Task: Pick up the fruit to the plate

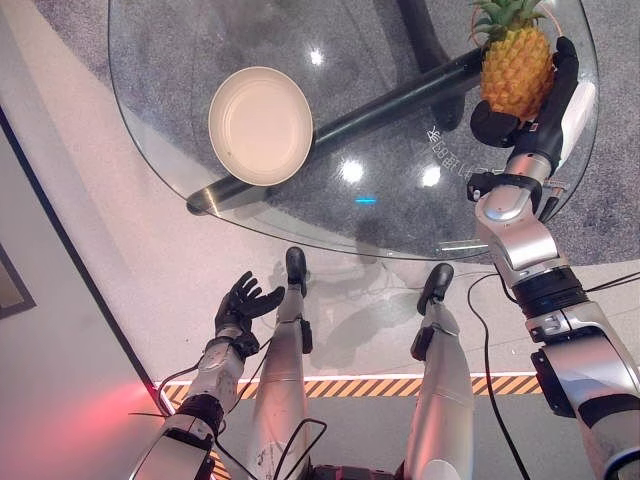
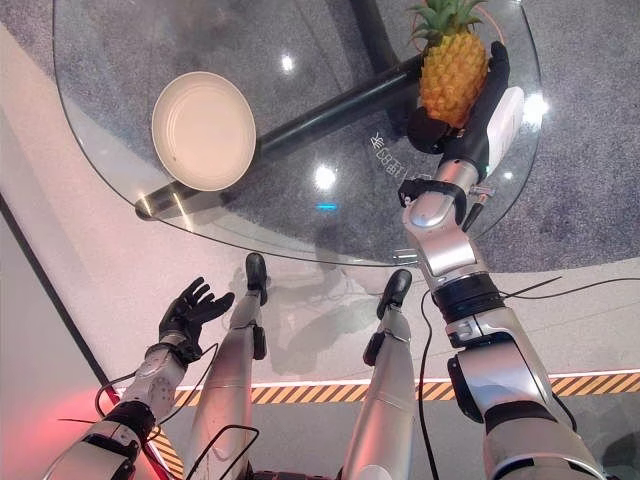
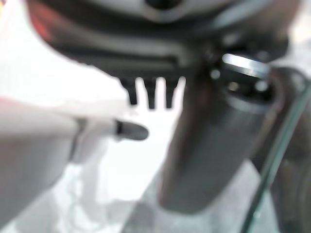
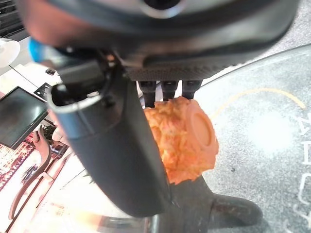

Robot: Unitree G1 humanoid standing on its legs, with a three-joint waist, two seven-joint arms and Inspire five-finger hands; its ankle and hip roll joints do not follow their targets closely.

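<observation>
Here the right hand (image 1: 530,110) is open round the pineapple (image 1: 515,68), thumb on one side and fingers on the other, over the far right part of the round glass tabletop (image 1: 400,215). The cream plate (image 1: 260,125) sits well apart to that hand's left. The left hand (image 1: 243,305) hangs below the tabletop's near edge, fingers spread and relaxed.
</observation>
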